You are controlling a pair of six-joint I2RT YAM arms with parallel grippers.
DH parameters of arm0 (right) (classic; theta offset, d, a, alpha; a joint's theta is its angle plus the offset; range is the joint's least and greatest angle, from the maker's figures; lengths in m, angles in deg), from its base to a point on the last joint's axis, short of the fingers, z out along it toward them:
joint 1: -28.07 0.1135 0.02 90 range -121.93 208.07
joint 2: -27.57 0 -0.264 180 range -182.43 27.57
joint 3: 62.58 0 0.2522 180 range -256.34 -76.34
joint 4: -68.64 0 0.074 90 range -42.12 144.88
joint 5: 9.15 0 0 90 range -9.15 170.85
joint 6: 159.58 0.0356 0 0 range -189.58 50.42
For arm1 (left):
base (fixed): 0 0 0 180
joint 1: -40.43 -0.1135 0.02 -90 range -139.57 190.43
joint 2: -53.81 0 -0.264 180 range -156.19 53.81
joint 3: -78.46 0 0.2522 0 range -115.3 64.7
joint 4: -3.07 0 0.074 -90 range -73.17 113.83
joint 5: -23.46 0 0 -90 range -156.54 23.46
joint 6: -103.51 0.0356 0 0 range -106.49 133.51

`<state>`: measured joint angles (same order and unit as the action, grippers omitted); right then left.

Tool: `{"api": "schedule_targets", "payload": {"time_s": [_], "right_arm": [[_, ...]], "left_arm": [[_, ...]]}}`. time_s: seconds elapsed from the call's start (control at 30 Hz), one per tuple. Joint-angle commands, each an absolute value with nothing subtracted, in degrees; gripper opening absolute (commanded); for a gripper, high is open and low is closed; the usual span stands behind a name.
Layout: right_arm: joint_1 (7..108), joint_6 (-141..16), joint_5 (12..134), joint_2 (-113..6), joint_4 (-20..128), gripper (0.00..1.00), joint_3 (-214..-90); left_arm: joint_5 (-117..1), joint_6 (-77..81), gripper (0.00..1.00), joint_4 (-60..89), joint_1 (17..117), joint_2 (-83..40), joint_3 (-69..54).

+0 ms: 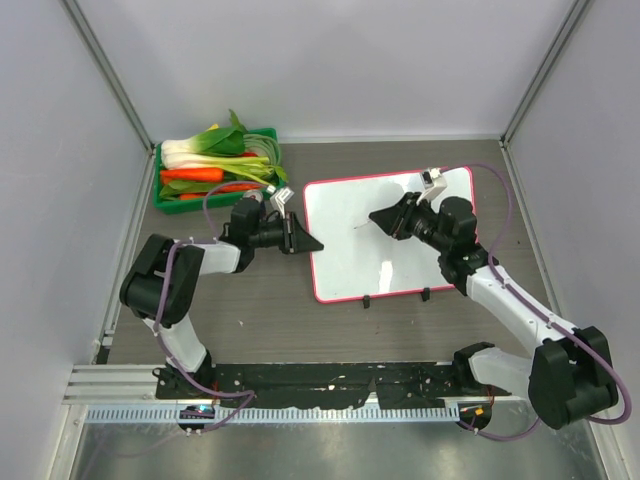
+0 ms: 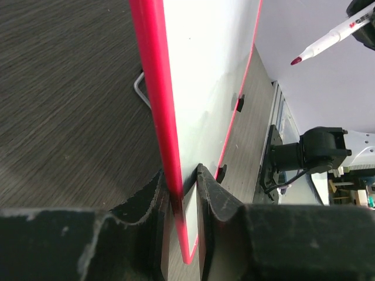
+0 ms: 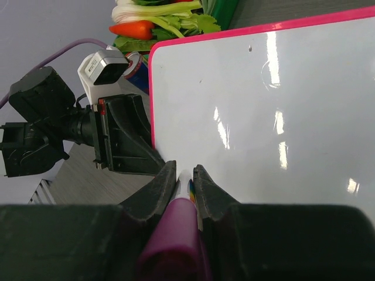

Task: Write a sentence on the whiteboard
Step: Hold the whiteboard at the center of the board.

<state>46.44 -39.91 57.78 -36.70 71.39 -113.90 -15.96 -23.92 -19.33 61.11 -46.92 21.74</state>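
The whiteboard (image 1: 380,262) is propped at a slant at the middle right, glossy white with a pink-red frame. My left gripper (image 1: 312,243) is at its left edge. In the left wrist view the jaws of the left gripper (image 2: 184,175) are shut on the whiteboard (image 2: 205,70) frame, one finger on each face. My right gripper (image 1: 382,218) hovers over the board's upper middle. It is shut (image 3: 186,175) on a marker (image 3: 176,234) with a white barrel and purple end. The marker's (image 2: 328,41) red tip stands off the surface. The sentence is out of view; the whiteboard (image 3: 263,117) looks bare.
A green crate (image 1: 166,192) of vegetables stands at the back left, just behind the left arm. The board's two black feet (image 1: 366,302) point toward the arm bases. Grey walls close in the left, back and right sides.
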Motion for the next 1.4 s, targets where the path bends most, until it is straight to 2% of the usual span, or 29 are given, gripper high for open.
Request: {"api": "schedule_targets", "payload": {"time_s": [0.0, 0.2, 0.4, 0.7, 1.37], "right_arm": [[46.4, -40.3, 57.8, -37.1, 76.8, 0.01, -118.1], [47.5, -40.8, 60.1, -38.6, 78.0, 0.02, -120.0], [50.8, -43.9, 65.3, -39.7, 77.8, 0.01, -122.4], [58.0, -50.2, 78.0, -43.4, 75.9, 0.01, -126.6], [58.0, -47.9, 76.0, -52.1, 79.5, 0.01, -131.4]], "left_arm": [[-19.8, -17.9, 0.14, -12.6, 61.9, -45.0, 20.9], [-21.5, -15.6, 0.00, -9.5, 63.6, -43.3, 20.9], [-26.0, -11.7, 0.00, -3.8, 65.4, -41.6, 20.7], [-26.4, -10.7, 0.00, -2.8, 65.5, -42.2, 20.4], [-25.5, -9.2, 0.00, -3.4, 65.5, -42.6, 20.8]]}}
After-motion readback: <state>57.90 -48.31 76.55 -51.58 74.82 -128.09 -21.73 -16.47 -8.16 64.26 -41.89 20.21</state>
